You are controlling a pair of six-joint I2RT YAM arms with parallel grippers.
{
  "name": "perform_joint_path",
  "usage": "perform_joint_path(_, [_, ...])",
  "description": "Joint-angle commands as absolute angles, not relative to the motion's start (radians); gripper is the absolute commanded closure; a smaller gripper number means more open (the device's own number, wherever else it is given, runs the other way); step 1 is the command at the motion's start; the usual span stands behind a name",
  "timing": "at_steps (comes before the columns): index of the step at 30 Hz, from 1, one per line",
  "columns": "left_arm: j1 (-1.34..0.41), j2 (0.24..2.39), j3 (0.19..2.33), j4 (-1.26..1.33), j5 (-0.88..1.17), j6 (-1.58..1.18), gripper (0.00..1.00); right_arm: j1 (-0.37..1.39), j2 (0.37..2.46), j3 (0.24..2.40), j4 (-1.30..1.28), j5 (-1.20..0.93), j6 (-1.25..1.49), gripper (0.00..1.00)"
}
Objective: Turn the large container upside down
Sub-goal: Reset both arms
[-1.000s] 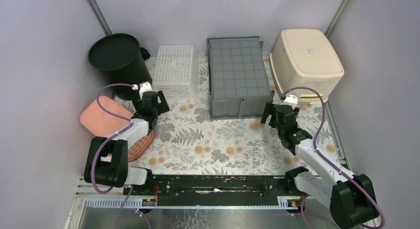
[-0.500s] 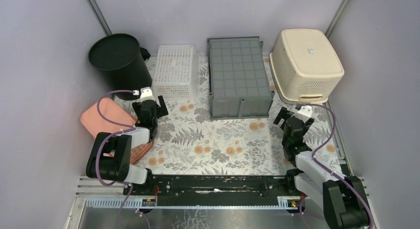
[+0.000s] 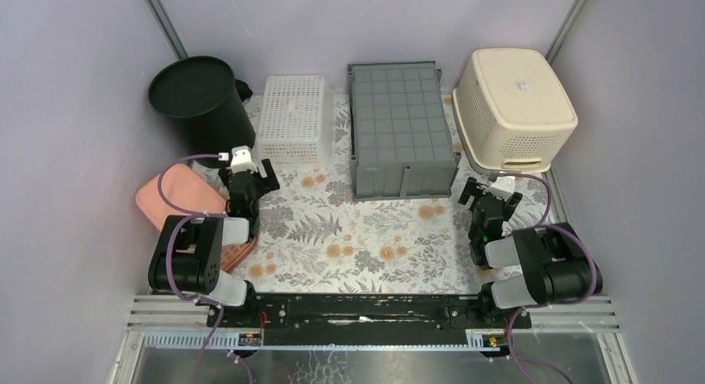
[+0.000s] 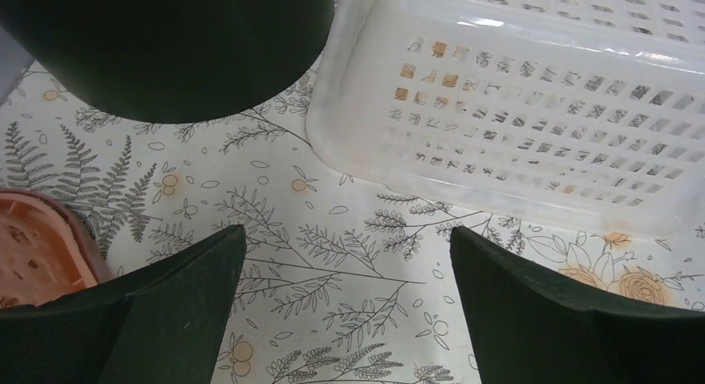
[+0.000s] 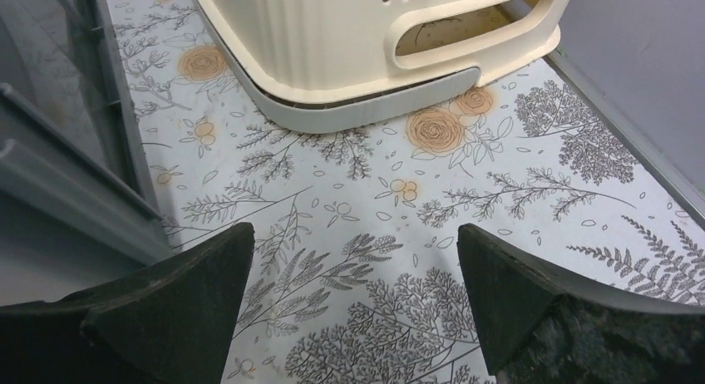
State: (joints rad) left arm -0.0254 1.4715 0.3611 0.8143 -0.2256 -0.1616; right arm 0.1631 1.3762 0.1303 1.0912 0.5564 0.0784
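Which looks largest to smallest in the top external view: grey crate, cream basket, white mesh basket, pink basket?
1. The grey crate and the cream basket look nearly alike. The crate may be slightly larger, but that is unsure.
2. The white mesh basket.
3. The pink basket shows smallest, though the left arm hides part of it.

Grey crate (image 3: 402,122) lies apparently bottom-up between white basket (image 3: 291,118) and cream basket (image 3: 513,108)
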Motion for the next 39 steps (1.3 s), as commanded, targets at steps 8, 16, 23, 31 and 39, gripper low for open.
perform_joint_path(8, [-0.023, 1.515, 0.248, 1.17, -0.005, -0.046, 0.0, 0.129, 1.573, 0.043, 1.658, 0.372, -0.04, 0.01])
perform_joint_path(16, [-0.022, 1.517, 0.25, 1.167, -0.013, -0.046, 0.0, 0.126, 1.536, 0.151, 1.391, 0.39, -0.024, 0.01])
perform_joint_path(23, [-0.023, 1.517, 0.248, 1.168, -0.013, -0.044, 0.0, 0.126, 1.536, 0.16, 1.379, 0.406, -0.019, 0.01])
perform_joint_path(31, [-0.023, 1.517, 0.249, 1.167, -0.015, -0.045, 0.0, 0.125, 1.536, 0.161, 1.379, 0.407, -0.02, 0.01])
perform_joint_path(39, [-0.024, 1.517, 0.25, 1.167, -0.015, -0.045, 0.0, 0.125, 1.537, 0.159, 1.382, 0.409, -0.019, 0.01])
